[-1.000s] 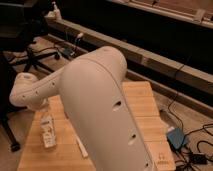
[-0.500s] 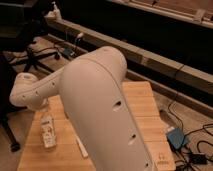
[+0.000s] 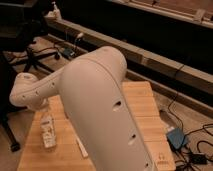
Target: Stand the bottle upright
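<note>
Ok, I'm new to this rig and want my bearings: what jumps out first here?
The big white robot arm fills the middle, bending toward the picture's left over a wooden table; its gripper is hidden behind that bulk. Under the arm's left end the bottle sits on the table's left side, and a blue box lies on the floor to the right.

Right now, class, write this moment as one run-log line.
arm: over wooden table | claw: partly open, hidden under arm's end | bottle: on table below it, upright unclear
</note>
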Robot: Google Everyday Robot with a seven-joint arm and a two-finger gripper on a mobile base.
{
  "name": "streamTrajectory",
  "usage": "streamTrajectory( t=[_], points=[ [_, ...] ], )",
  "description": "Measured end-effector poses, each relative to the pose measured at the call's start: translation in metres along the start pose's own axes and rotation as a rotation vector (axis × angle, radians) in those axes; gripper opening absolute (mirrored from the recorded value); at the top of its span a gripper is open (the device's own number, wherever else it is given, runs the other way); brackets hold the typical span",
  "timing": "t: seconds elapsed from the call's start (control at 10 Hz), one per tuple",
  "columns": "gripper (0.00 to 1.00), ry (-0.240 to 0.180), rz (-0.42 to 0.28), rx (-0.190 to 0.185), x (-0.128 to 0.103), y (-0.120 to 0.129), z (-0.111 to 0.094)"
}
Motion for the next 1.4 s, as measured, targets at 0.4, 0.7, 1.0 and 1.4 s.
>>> streamTrajectory(
  t=[0.4,0.7,1.0,1.4],
  points=[
    [0.39,-0.063,-0.021,-0.058,-0.021,0.010,-0.024],
    [0.39,-0.086,-0.035,-0.078,-0.029,0.012,-0.031],
    [0.39,-0.123,-0.046,-0.060,-0.037,0.007,-0.031],
    [0.39,-0.149,-0.048,-0.051,-0.044,0.002,-0.025]
  ],
)
